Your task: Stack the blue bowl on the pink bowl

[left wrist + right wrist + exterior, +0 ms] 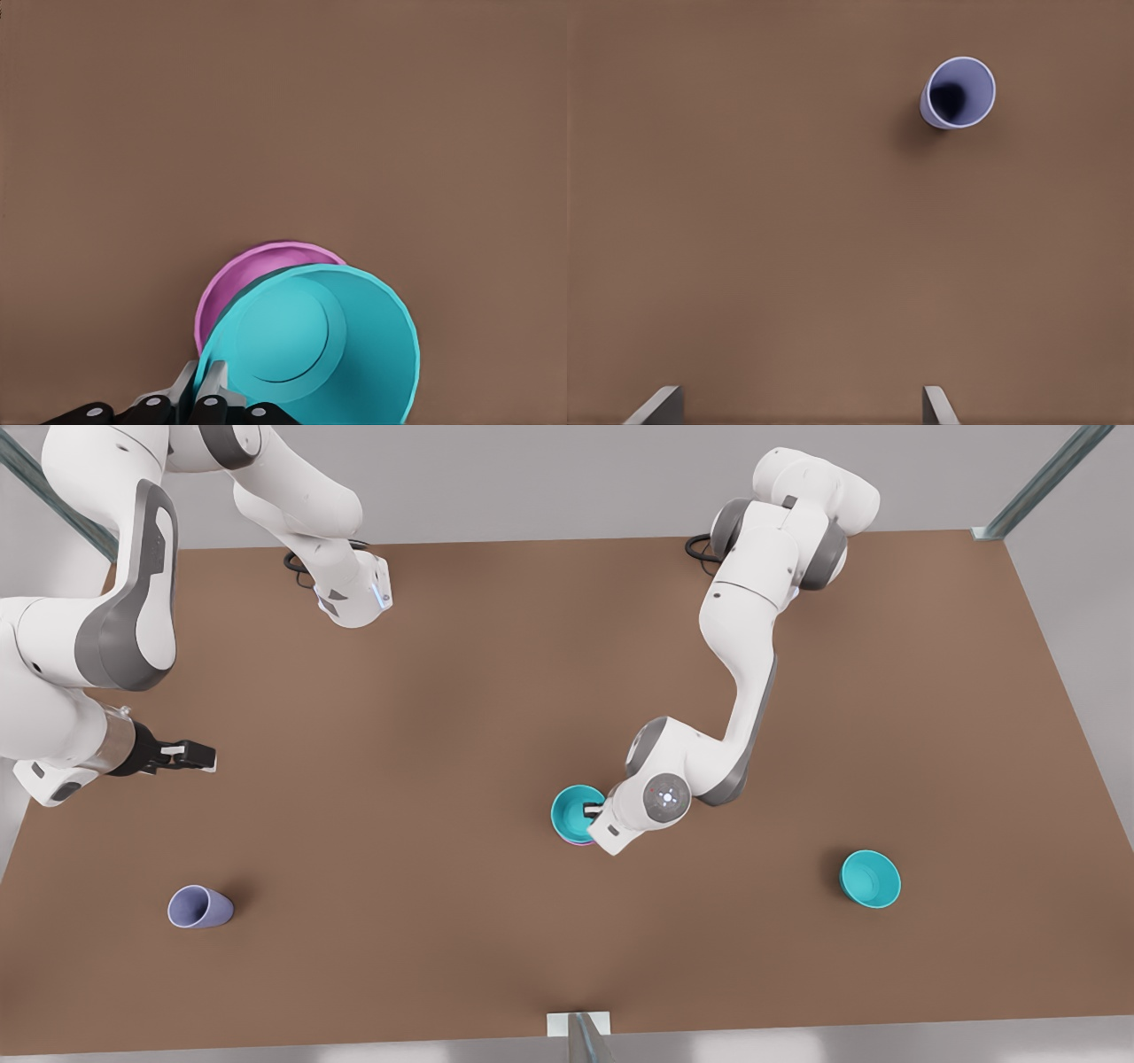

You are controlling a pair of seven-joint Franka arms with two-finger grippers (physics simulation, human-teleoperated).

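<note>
The blue bowl (319, 350) sits on top of the pink bowl (232, 288), shifted a little so part of the pink rim shows beside it, near the middle of the brown counter (496, 691). The left claw (202, 390) is right at the blue bowl's rim, its fingers (214, 382) clamped on the wall. A second turquoise bowl (870, 878) stands well apart from the pink bowl. The right claw (190, 756) waits with fingers apart, far from the pink bowl, near a lavender cup (199, 908).
</note>
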